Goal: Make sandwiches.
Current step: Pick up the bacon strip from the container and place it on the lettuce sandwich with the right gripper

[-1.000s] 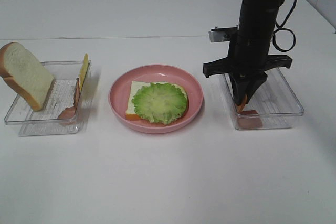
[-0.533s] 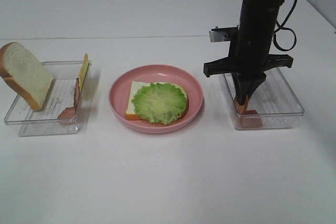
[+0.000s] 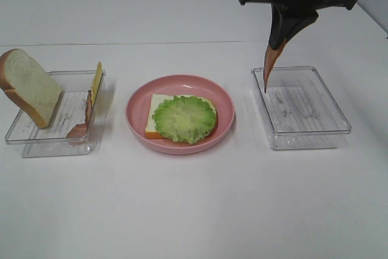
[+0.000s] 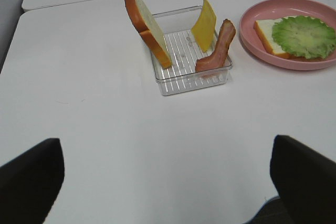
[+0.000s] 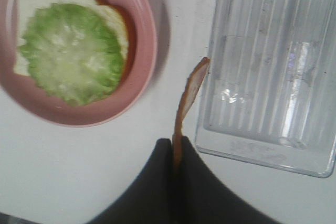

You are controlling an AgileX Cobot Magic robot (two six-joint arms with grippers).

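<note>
On the pink plate (image 3: 136,113) lies a white bread slice (image 3: 156,106) topped with frilly green lettuce (image 3: 184,118); this is the sandwich as it stands. High over the right tray's left edge, my right gripper (image 3: 279,42) is shut on a bacon strip (image 3: 268,68) that hangs straight down. The right wrist view shows the bacon strip (image 5: 190,95) pinched between its fingers (image 5: 152,182), between the plate (image 5: 147,30) and the tray. My left gripper (image 4: 167,174) is open, away from the left tray (image 4: 173,80), with nothing in it.
The left tray (image 3: 36,144) holds an upright bread slice (image 3: 27,86), a yellow cheese square (image 3: 96,82) and a bacon strip (image 3: 85,116) leaning on its wall. The clear right tray (image 3: 303,110) has nothing in it. White table all around.
My right gripper has risen out of the right tray with the bacon strip, which now hangs above the tray's left edge. The left side has not moved.
</note>
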